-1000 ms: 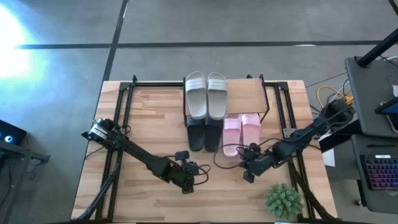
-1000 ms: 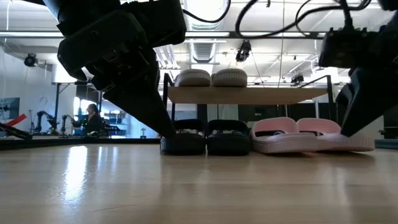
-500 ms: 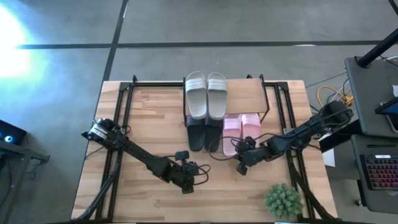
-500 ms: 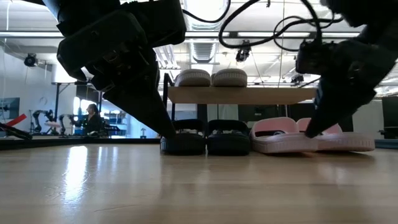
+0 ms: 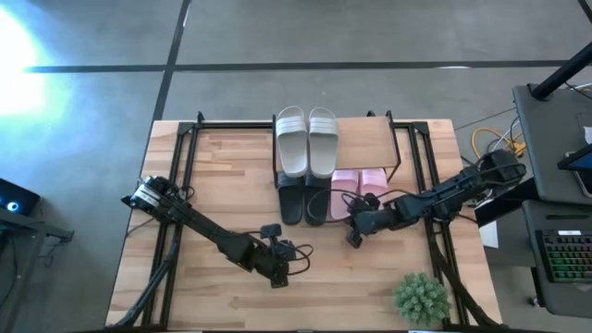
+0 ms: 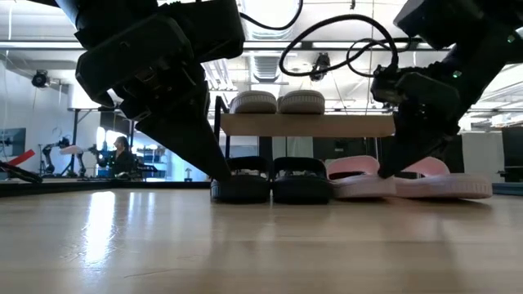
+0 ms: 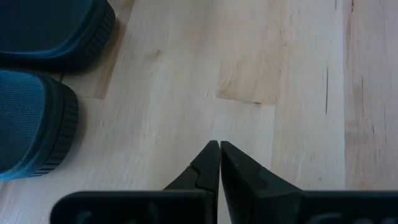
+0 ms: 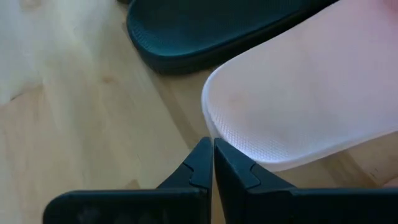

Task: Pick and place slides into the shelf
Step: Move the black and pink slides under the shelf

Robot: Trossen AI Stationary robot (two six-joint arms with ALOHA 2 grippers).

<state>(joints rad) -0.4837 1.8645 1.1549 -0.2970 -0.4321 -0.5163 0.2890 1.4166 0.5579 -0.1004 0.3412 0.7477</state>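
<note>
The shelf [image 5: 365, 139] stands at the table's far middle. The pale grey pair of slides [image 5: 307, 141] lies on its top board. Under the board the black pair [image 5: 302, 199] rests on the tabletop, with the pink pair [image 5: 359, 180] to its right, heels sticking out toward the near edge. My right gripper [image 5: 351, 233] is shut at the heel of the left pink slide [image 8: 292, 93]. My left gripper [image 5: 280, 276] is shut and holds nothing. It hangs just over the bare wood near the black slides' heels [image 7: 37, 118]. My right gripper touches the left pink slide's heel rim [image 8: 217, 138] with its shut fingertips [image 8: 204, 155]. They come slanting down from the table's right side. The slide lies flat on the tabletop, toe end under the shelf board.
A small green plant [image 5: 421, 298] stands at the table's near right corner. Black frame rails [image 5: 180, 157] run along both sides of the table. There is bare wood across the near middle and left. A desk with a keyboard [image 5: 564, 254] lies beyond the right edge.
My right gripper has swung toward the table's left and far edge, staying shut. It has gone from just short of the pink slides to the heel of the left pink slide, rolling a little on the way.
</note>
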